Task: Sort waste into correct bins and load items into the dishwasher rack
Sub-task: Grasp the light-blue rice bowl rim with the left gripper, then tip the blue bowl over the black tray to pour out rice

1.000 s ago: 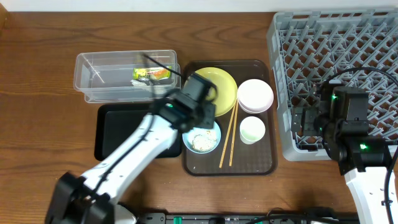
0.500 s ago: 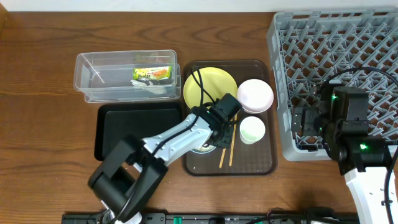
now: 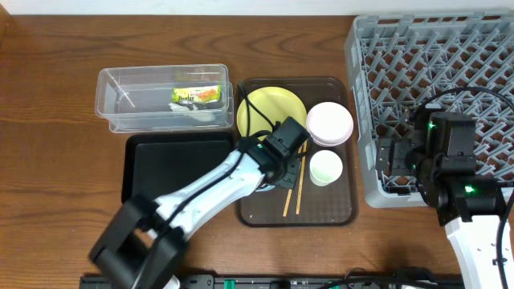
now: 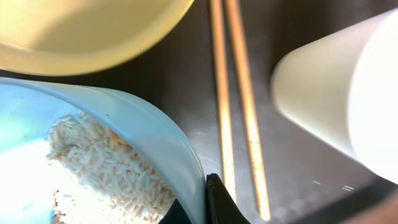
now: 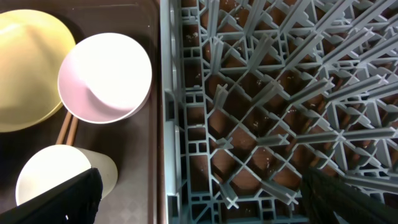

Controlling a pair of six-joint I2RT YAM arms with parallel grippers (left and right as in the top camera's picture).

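Dishwasher rack (image 3: 418, 64) sits far right on the bench (image 3: 56, 120), still w/ nothing loaded in it. Right claw (image 5: 202, 199) hangs over its near-left corner, fingers wide apart, holding nothing; it hasn't moved in the last sec.

Brown tray (image 3: 337, 209) in the middle carries all the dishes. Black tray (image 3: 161, 168) lies left of it and looks bare. Clear tub (image 3: 161, 120) is just beyond, w/ the snack wrapper (image 3: 195, 95) already lying in it.

On the brown tray:
- yellow plate (image 3: 285, 108) at the far left
- pink-white bowl (image 3: 329, 123) to its right
- white cup (image 3: 326, 168) nearer
- chopsticks (image 3: 293, 197) lying side by side between the cup and the light blue bowl (image 4: 155, 130)

What's changed: a sec ago the left arm was up by the tub's right end and the blue bowl sat in plain sight. Now the arm has swung down over the tray's near-left part and hides that bowl from overhead. In the wrist view the left claw (image 4: 196, 208) straddles the bowl's right rim, one finger inside and one outside. The gap is only rim-wide, so it looks pinched on the rim.

Rice scraps (image 4: 106, 168) are still in the bowl. So the wrapper looks sorted, and the step in hand is prob. lifting the bowl to set it in the black tray, scraps and all. Once emptied the bowl can go to the rack.
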